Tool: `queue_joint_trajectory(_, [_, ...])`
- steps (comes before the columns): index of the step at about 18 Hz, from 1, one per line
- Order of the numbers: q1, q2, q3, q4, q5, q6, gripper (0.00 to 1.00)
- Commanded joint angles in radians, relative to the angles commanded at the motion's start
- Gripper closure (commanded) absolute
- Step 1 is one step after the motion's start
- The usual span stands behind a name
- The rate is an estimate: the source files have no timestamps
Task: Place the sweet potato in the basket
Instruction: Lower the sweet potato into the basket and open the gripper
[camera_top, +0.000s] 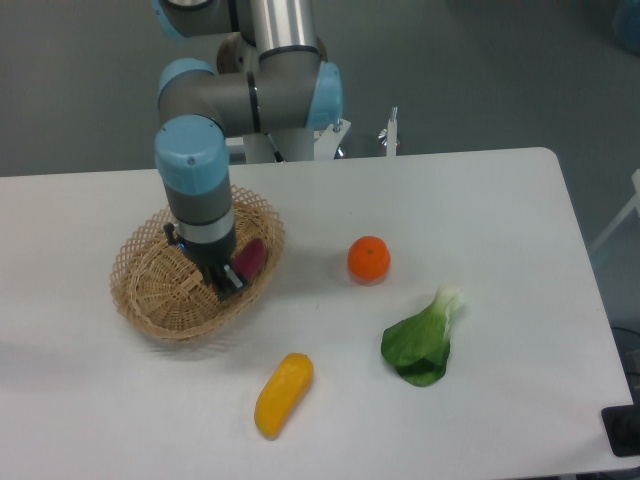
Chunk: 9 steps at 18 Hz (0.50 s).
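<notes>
Hovering over the basket (160, 290) now, we have the gripper (228, 279) down inside the rim line, on the near right part of the bowl. Biggest thing first: that basket sits directly beneath us, its lacy rim wrapping round behind and to both sides of the wrist.

Next down in size, the yellow fruit (283, 394) lies on the table (500, 220) well below and to the right of the gripper, out of play. The green leafy vegetable (421, 343) is farther right again, and the orange (368, 259) sits off to our right at about gripper height, well apart.

Smallest and most important: the potato (250, 256). We see its maroon body poking out just up and right of the fingertips, pinched between the fingers, so the jaws look closed on it. It hangs over the basket's right inner wall; whether it touches the weave we cannot tell.

So where are we? By our reckoning, the pick is done and the carry is done, since the potato is already above the basket. What is left is the release: parting the fingers so it drops in, then lifting clear. One worry is the spot, close to the right rim, where a roll outward looks possible.
</notes>
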Motion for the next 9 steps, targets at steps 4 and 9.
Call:
queue_joint_trajectory(4, [-0.009, 0.000, -0.047, 0.002, -0.005, 0.000, 0.50])
queue_joint_trajectory(9, [-0.014, -0.009, -0.060, 0.005, -0.003, -0.002, 0.31])
